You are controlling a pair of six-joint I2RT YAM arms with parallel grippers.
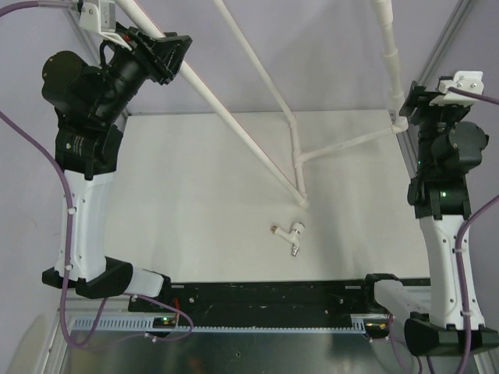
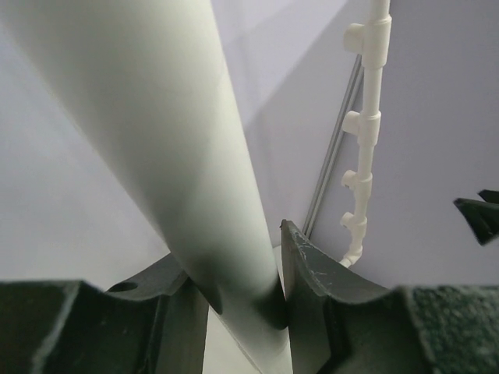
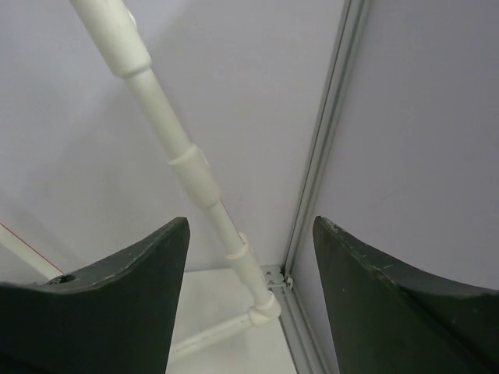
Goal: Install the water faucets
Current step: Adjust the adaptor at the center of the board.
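Note:
One water faucet (image 1: 293,232), small and white, lies on its side on the white table (image 1: 179,187), just in front of the foot of the long white pipe frame (image 1: 234,128). My left gripper (image 1: 176,56) is raised at the back left and shut on a slanting pipe of that frame; in the left wrist view the pipe (image 2: 164,140) fills the gap of the gripper (image 2: 234,259). My right gripper (image 1: 411,101) is open and empty at the back right, beside the frame's corner elbow (image 1: 401,123). In the right wrist view the gripper (image 3: 251,226) shows the socketed pipe (image 3: 191,167) beyond its fingers.
An upright pipe with several tee sockets (image 1: 387,47) (image 2: 365,125) rises at the back right corner. An aluminium enclosure post (image 3: 327,132) stands right behind it. A black rail (image 1: 265,296) runs along the near table edge between the arm bases.

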